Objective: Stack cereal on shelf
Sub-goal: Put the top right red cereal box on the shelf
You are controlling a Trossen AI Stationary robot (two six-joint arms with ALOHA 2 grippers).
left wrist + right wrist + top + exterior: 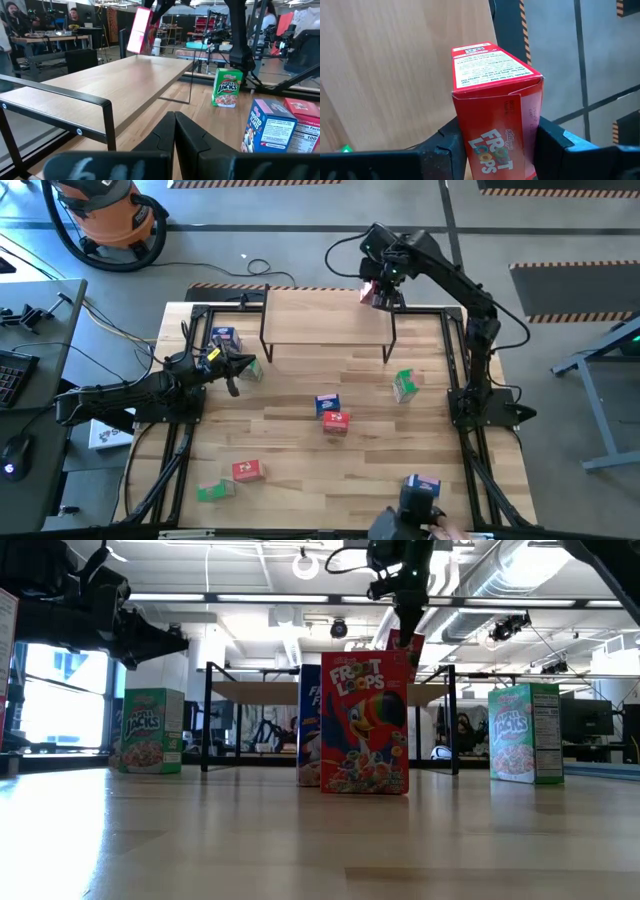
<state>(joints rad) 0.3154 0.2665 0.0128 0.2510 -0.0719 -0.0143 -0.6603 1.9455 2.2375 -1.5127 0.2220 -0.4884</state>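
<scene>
Red cereal box (495, 110) over shelf (325, 315)

We see the right gripper (381, 293) reaching far across the table, fingers clamped on a red cereal box (495, 115); the left gripper (236, 369) hovers closed, at left.

The shelf (325, 310) has a smooth, light wood top on thin black metal legs, and the red cereal box (495, 115) is shiny printed cardboard.
</scene>
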